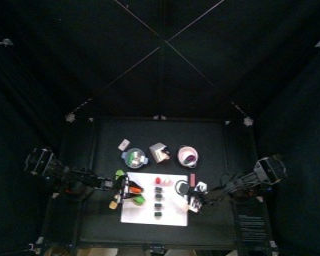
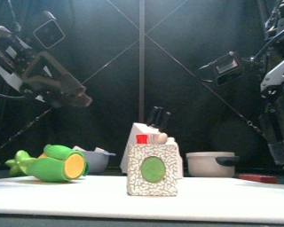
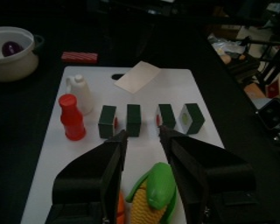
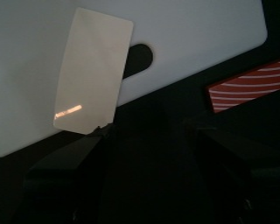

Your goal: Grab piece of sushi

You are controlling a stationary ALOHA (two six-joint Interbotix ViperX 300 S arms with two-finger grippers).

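Observation:
Several sushi pieces wrapped in dark green stand in a row on the white cutting board [image 3: 224,105]: one [image 3: 109,121] and another [image 3: 134,119] sit just beyond my left gripper [image 3: 143,136], with two more [image 3: 194,117] beside them. The left gripper is open and empty, hovering above the board short of the row. My right gripper [image 4: 149,140] is open and empty beside the middle of the board's right edge, near a pale flat card. In the top view the left gripper [image 1: 119,182] is at the board's left edge and the right gripper [image 1: 203,190] at its right edge.
On the board there are also a red bottle [image 3: 70,118], a small white bottle [image 3: 76,85], a toy corn cob [image 3: 154,192] and the card [image 2: 151,168]. Behind it stand a blue-grey bowl [image 3: 11,48], a pot [image 2: 209,164] and a red striped block [image 4: 248,83].

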